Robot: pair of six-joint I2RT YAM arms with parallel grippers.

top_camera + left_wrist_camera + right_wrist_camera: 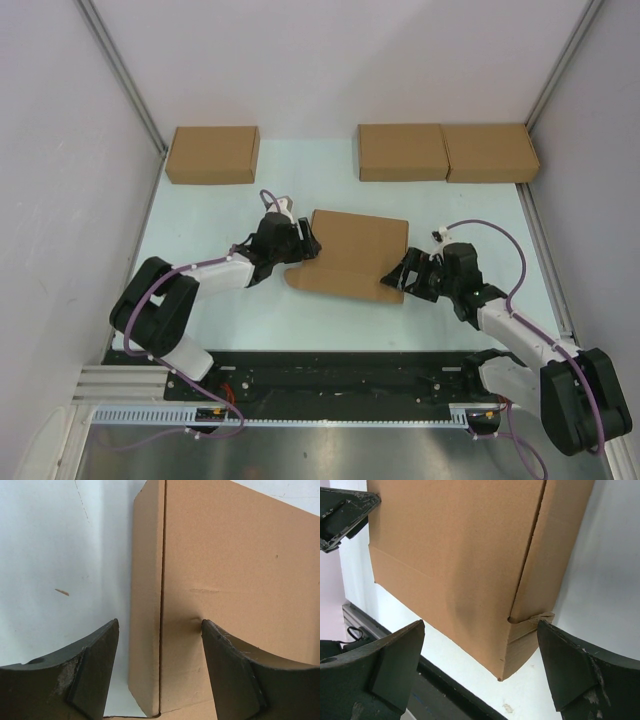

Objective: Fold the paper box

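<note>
Left arm (215, 272): white links, black joints, lower left of the frame.
Right arm (520, 328): white links, black joints, lower right.
Cables (487, 223): purple, looped along each arm.
Left pincer (159, 621): dark grey curved fingers (95, 665), scuffed edges.
Right pincer (481, 622): dark grey fingers (395, 665), chipped tips.
Base rail (330, 385): black, along the bottom.

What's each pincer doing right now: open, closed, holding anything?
Left pincer: open, astride an edge of the paper box.
Right pincer: open at its corner, holding nothing.

L hand (303, 243) low, angled inward, part open; R hand (393, 276) likewise, wide open.
</note>
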